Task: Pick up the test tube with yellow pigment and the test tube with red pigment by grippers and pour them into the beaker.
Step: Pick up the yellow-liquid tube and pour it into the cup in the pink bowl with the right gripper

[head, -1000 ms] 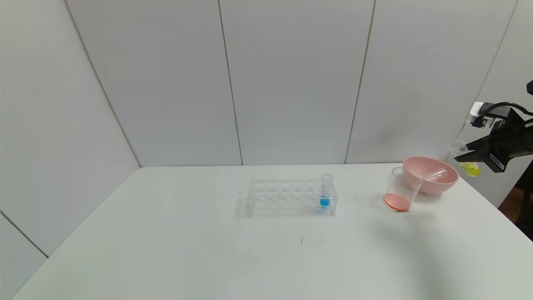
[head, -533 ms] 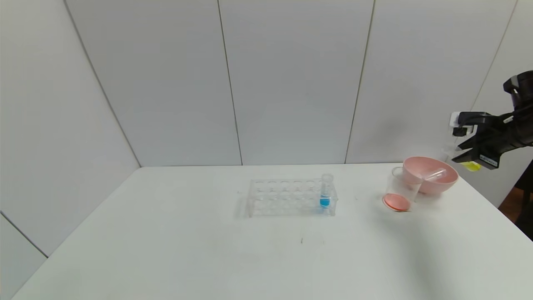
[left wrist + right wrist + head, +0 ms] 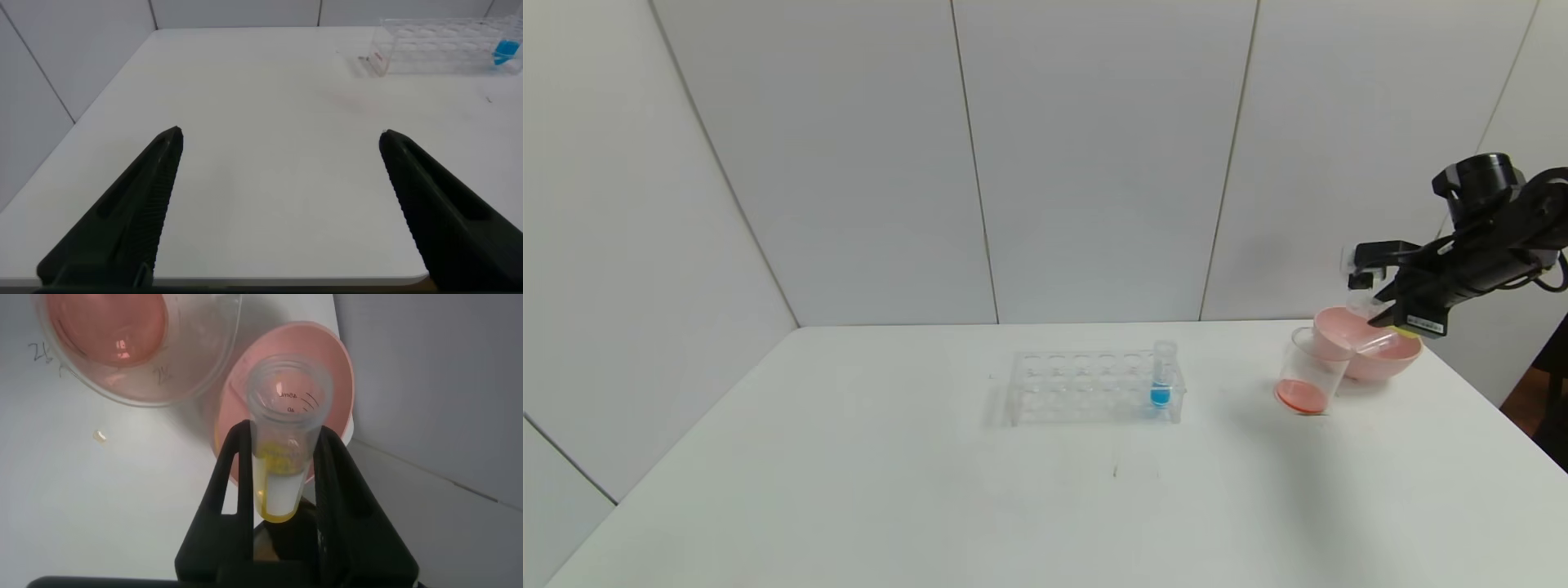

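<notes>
My right gripper (image 3: 1382,314) is shut on the test tube with yellow pigment (image 3: 1364,308), held tilted above the pink bowl (image 3: 1388,359), just right of the beaker (image 3: 1308,371). The right wrist view shows the tube (image 3: 288,400) clamped between both fingers (image 3: 233,465), with yellow liquid low inside, and its mouth toward the beaker (image 3: 139,343). The beaker holds red-orange liquid. No tube with red liquid shows; an empty clear tube (image 3: 1376,343) lies in the bowl. My left gripper (image 3: 282,136) is open and empty over the table's near left, out of the head view.
A clear rack (image 3: 1086,388) stands mid-table with a blue-liquid tube (image 3: 1162,376) at its right end; it also shows in the left wrist view (image 3: 441,45). The pink bowl (image 3: 331,367) sits by the table's right edge, close to the wall.
My right gripper has carried the yellow tube leftward and slightly down, from beyond the table's right edge to above the pink bowl, and tilted it further. Nothing else moved.
</notes>
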`<state>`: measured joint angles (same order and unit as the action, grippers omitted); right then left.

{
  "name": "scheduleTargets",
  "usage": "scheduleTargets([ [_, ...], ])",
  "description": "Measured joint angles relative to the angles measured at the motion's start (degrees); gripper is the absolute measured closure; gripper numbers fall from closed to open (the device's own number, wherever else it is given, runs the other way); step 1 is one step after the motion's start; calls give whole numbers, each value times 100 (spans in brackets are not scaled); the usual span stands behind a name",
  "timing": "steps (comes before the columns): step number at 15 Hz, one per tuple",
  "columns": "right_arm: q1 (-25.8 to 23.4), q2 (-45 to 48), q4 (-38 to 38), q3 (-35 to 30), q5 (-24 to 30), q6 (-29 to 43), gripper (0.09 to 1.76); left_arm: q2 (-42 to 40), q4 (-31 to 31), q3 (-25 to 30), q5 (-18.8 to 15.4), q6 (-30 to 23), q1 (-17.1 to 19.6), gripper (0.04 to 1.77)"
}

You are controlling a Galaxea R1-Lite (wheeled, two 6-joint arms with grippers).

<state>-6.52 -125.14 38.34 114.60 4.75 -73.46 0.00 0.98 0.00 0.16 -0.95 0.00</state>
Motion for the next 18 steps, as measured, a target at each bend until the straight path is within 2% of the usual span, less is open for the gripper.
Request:
scheduleTargets([
  [6, 441, 20, 343, 2, -391, -137, 135, 0, 0, 0, 0, 0, 0, 9],
  [18, 707, -2, 684, 0, -1564, -394, 135, 0, 0, 0, 0, 0, 0, 9],
])
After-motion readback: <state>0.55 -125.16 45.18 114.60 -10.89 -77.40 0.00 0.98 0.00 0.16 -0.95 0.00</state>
